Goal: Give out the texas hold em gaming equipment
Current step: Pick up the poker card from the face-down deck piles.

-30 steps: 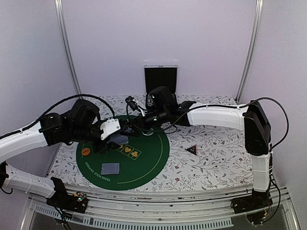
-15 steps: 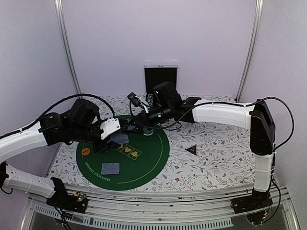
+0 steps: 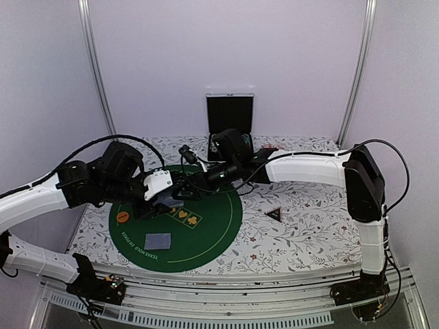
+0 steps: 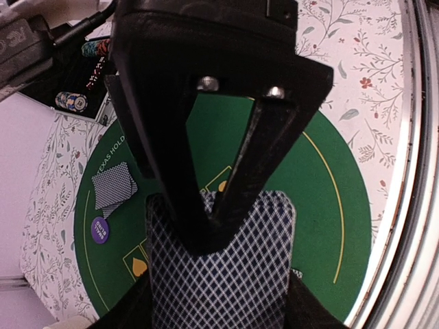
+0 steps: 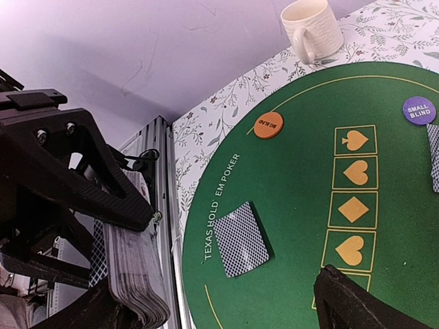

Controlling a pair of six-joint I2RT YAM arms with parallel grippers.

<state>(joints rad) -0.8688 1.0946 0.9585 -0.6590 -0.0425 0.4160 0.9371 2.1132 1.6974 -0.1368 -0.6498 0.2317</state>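
Note:
My left gripper (image 3: 171,197) is shut on a deck of cards (image 3: 169,200) with grey-blue checked backs and holds it above the green felt mat (image 3: 212,233). In the left wrist view the deck (image 4: 226,281) sits under the gripper (image 4: 206,236). My right gripper (image 3: 187,184) is open and empty, right next to the deck (image 5: 134,271), which lies near its left finger (image 5: 82,314). One card (image 3: 158,241) lies face down near the mat's front edge, also in the right wrist view (image 5: 241,238). An orange disc (image 5: 268,125), a purple disc (image 5: 418,110) and further cards (image 4: 113,185) lie on the mat. A black triangular marker (image 3: 274,214) lies right of the mat.
A white mug (image 5: 312,27) stands beyond the mat's left edge. A black case (image 3: 230,113) stands at the back wall. A tray with stacked chips (image 4: 72,101) shows behind the mat. The table's metal front rail (image 5: 161,205) runs well in front of the deck.
My right gripper has moved left and down towards the deck held by my left gripper. The left arm and the deck have stayed in place.

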